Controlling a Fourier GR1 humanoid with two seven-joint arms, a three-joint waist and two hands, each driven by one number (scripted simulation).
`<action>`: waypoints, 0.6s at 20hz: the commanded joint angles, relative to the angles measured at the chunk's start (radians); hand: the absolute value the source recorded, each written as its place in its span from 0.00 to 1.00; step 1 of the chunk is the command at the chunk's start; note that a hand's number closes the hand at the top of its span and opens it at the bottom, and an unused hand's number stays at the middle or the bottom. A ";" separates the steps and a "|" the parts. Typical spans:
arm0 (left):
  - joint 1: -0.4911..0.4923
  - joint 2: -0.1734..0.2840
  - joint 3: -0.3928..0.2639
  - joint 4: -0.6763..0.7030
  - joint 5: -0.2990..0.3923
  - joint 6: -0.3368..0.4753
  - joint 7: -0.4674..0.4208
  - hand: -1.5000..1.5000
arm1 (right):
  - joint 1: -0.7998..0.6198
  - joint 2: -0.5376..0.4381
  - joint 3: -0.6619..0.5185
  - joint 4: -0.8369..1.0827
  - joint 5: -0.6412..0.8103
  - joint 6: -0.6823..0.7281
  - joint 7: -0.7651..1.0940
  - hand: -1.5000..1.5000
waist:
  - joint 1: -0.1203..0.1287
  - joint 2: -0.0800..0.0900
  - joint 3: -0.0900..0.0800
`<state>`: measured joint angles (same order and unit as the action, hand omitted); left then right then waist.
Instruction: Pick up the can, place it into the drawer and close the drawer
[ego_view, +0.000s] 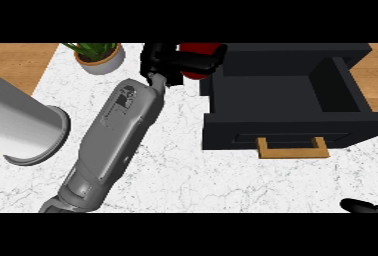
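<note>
The red can (201, 49) stands at the back of the white marble counter, just left of the open dark drawer (284, 132). My left hand (171, 61) reaches it from the lower left, and its black fingers curl across the can's front, hiding most of it. Red shows only above and below the fingers. The drawer is pulled out toward me, its inside is bare, and its wooden handle (292, 148) faces the near edge. Only a small black bit of my right hand (359, 205) shows at the lower right corner.
A potted green plant (100, 56) sits at the back left, close to my left forearm. A large grey metal cylinder with a flared base (29, 127) stands at the left edge. A wooden surface borders the counter at the far left and far right.
</note>
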<state>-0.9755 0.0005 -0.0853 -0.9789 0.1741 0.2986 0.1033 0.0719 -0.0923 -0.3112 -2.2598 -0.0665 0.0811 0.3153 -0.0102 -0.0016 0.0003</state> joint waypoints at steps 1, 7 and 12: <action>-0.139 0.000 -0.011 0.060 0.000 0.047 0.060 1.00 | 0.026 0.013 0.008 -0.061 -0.011 -0.006 0.046 0.00 | -0.011 0.002 0.000; -0.336 0.000 -0.018 0.190 0.047 0.099 0.143 1.00 | -0.035 0.006 0.019 0.004 0.022 -0.021 0.016 0.00 | -0.017 0.006 0.000; -0.431 0.000 -0.022 0.365 0.080 0.104 0.062 1.00 | -0.027 -0.019 -0.019 0.040 -0.026 0.015 -0.017 0.00 | -0.035 0.012 0.001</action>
<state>-1.3326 0.0001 -0.1007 -0.7331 0.2300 0.3920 0.2042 0.0462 -0.1010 -0.3098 -2.2579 -0.0675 0.0769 0.3321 -0.0325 0.0059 0.0008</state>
